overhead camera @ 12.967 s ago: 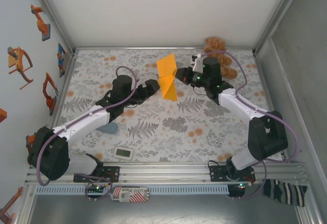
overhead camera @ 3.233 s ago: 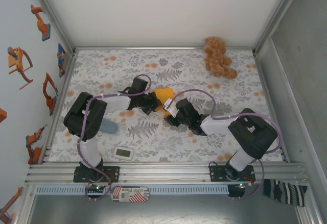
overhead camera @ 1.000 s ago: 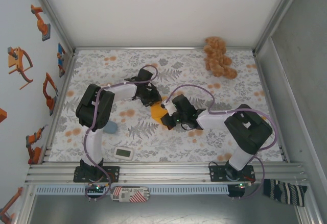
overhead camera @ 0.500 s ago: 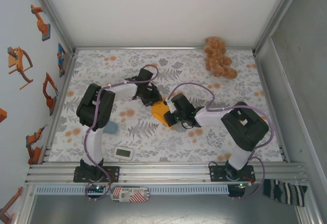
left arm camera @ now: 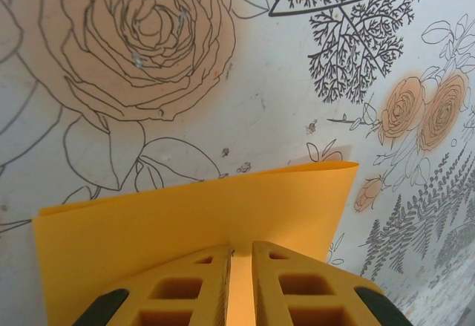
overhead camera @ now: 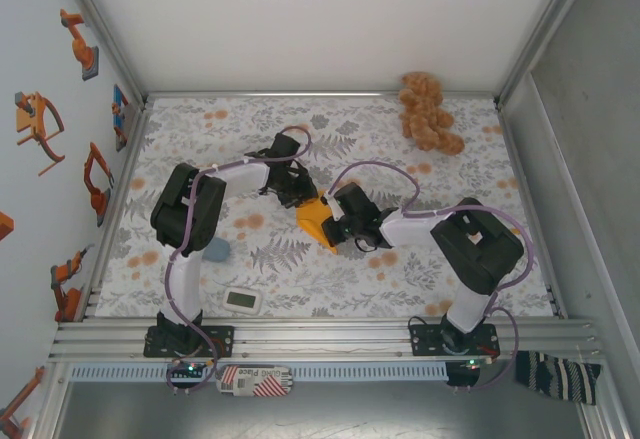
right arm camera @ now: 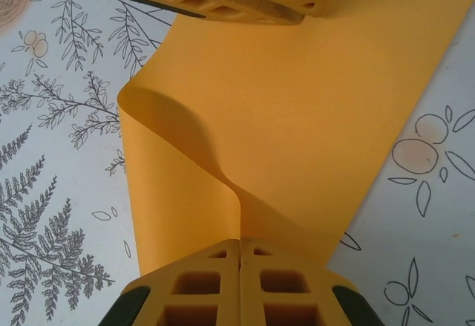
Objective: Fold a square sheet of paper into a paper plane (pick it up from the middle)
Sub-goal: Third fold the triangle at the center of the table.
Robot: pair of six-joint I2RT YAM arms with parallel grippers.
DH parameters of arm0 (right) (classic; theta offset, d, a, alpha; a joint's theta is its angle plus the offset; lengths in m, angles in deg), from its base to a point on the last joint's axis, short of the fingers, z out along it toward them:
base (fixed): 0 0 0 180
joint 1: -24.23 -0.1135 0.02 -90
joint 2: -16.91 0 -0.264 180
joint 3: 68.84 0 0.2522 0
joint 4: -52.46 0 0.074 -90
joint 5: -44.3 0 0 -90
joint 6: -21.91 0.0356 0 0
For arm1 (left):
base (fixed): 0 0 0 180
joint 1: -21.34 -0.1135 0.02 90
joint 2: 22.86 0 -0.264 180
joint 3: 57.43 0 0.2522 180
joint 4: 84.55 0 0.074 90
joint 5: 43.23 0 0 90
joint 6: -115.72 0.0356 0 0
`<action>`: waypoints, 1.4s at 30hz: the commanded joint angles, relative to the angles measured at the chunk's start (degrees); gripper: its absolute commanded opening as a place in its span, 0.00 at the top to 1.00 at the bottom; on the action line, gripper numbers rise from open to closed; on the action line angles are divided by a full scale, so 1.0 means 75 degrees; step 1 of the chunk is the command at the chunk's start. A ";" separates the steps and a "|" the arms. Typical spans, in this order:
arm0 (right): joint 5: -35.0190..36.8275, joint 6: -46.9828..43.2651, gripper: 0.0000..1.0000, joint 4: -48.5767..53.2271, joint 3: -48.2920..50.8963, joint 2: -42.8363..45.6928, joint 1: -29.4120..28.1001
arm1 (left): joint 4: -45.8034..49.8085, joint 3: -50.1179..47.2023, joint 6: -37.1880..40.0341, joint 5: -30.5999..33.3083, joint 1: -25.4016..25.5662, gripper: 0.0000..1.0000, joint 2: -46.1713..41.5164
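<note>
An early fold is in hand: the orange paper [overhead camera: 313, 221] curls doubled over mid-table [overhead camera: 400, 289]. The left fingers [left arm camera: 220, 266] sit over one edge, nearly shut; the right fingers [right arm camera: 223, 259] clamp the opposite end. Next, probably, flatten the curl into a crease.

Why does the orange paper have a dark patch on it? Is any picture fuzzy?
Right wrist view: the curled orange paper shades itself beside its curl. Left wrist view: flower cloth sharp, no glare. Top view: soft, even light.
</note>
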State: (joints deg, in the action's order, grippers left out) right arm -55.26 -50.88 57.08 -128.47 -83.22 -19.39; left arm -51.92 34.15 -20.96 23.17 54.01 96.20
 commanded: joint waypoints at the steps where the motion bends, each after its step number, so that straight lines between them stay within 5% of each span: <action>1: 0.0138 0.0115 1.00 0.0212 -0.0243 -0.0113 0.0038 | 0.0508 0.0015 0.0177 0.0111 0.0083 0.82 0.0337; 17: 0.0162 0.0131 1.00 0.0388 -0.0248 -0.0242 0.0038 | 0.0695 0.0124 0.0305 0.0219 -0.0007 0.77 -0.0378; 28: 0.0011 0.0362 1.00 0.0311 -0.0288 -0.0301 0.0073 | 0.0082 -0.1562 -0.0356 0.0894 -0.0538 0.65 -0.2638; 34: -0.0174 0.0584 1.00 0.0374 -0.0381 -0.0327 0.0132 | -0.1710 -0.3282 -0.1513 0.0536 -0.0472 0.62 -0.3702; 42: -0.0401 0.1135 1.00 0.0481 -0.0452 -0.0349 0.0144 | -0.2011 -0.3100 -0.1503 0.0344 -0.0340 0.59 -0.3268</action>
State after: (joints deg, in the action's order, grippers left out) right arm -57.23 -45.00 59.59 -130.67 -84.82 -18.60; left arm -64.22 7.90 -31.53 27.24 51.32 69.67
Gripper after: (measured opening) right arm 0.049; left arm 0.408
